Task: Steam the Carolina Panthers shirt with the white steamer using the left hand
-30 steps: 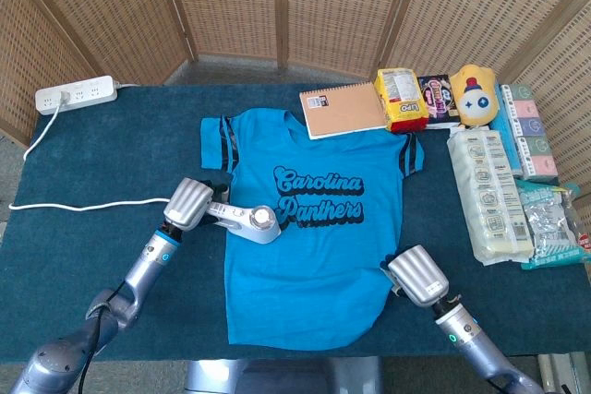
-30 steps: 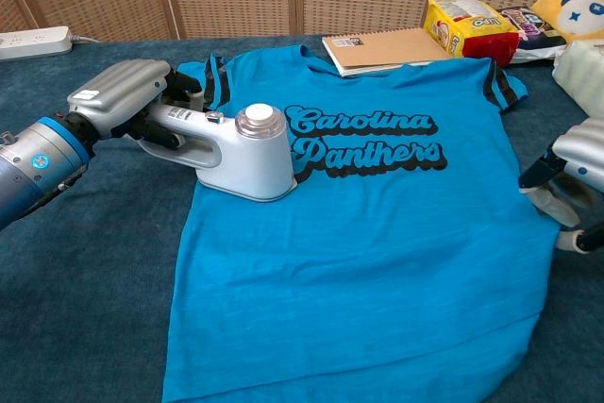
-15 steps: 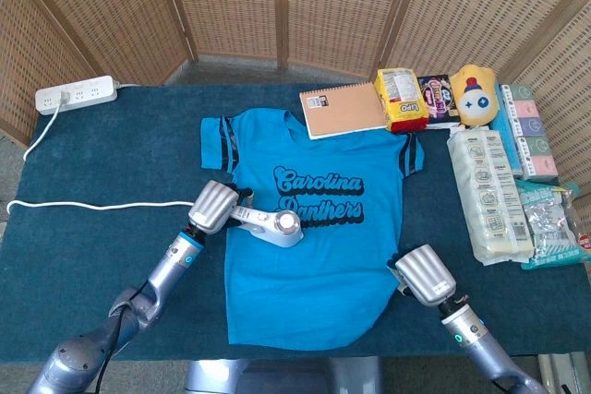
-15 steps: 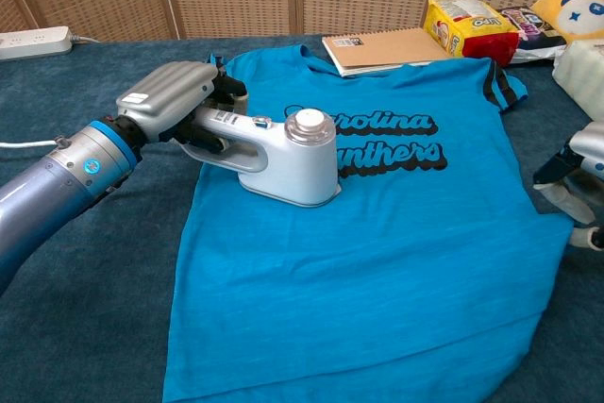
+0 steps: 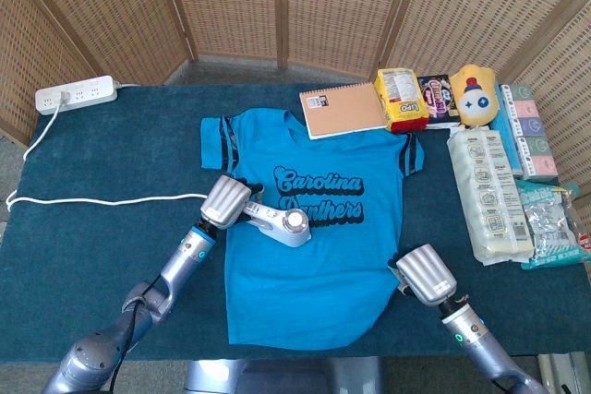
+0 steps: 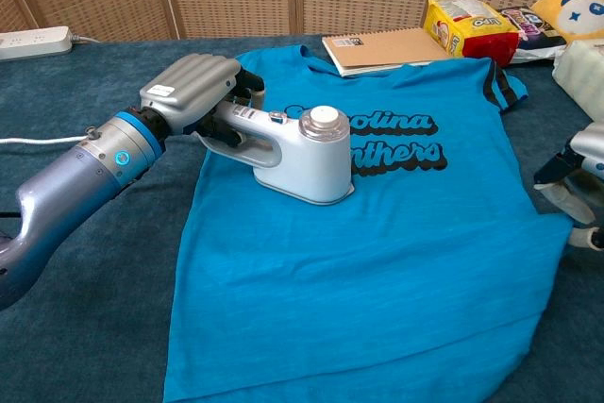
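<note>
My left hand [image 6: 193, 87] grips the white steamer [image 6: 297, 153], its head covering the start of "Carolina Panthers" on the blue shirt [image 6: 377, 261]. My right hand [image 5: 423, 274] sits at the shirt's edge on the tabletop [image 5: 111, 256]; I cannot tell its finger state

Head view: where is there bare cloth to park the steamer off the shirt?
Best: the blue table cloth left of the shirt, between power strip and white cord. Also below the cord, beside the left hand. The right side is crowded with packets, snacks and a notebook.
</note>
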Tool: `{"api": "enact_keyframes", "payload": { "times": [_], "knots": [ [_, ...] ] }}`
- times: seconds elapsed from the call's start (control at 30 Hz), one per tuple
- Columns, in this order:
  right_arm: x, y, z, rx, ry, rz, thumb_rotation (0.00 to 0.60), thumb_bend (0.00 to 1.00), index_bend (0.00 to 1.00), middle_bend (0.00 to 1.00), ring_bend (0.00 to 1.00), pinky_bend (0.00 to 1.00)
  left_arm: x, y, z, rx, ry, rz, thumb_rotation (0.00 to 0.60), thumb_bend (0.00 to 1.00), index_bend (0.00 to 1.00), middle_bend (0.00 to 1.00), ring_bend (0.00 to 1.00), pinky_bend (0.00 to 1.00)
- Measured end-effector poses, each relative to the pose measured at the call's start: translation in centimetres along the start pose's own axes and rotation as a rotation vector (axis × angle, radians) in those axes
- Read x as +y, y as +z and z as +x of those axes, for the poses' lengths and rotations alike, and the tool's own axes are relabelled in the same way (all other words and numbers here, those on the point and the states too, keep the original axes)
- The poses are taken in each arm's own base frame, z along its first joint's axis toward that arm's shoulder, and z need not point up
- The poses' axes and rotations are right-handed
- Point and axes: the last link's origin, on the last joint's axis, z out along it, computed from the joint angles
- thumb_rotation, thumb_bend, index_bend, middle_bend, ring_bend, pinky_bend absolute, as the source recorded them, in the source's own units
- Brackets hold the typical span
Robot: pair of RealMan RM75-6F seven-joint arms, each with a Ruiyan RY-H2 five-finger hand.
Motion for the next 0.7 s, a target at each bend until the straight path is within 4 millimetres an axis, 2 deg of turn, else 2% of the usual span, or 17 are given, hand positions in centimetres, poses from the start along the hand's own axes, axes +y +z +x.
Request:
{"api": "enact_keyframes", "payload": {
  "times": [0.4,0.7],
  "knots": [
    [0.0,0.0,0.0,-0.002,-0.001,-0.001,0.6,0.37,0.81,0.74,0.75,0.78,-1.8,-0.3,0.4,0.015,0.032,0.07,0.6,0.47,0.69,0.73,0.68,0.8],
    [-0.2,-0.1,0.0,-0.001,-0.003,-0.001,0.6,0.37,0.81,0.74,0.75,0.78,-0.9,-1.2,0.1,0.015,-0.027,0.012,0.6,0.47,0.69,0.73,0.68,0.8]
  ]
}}
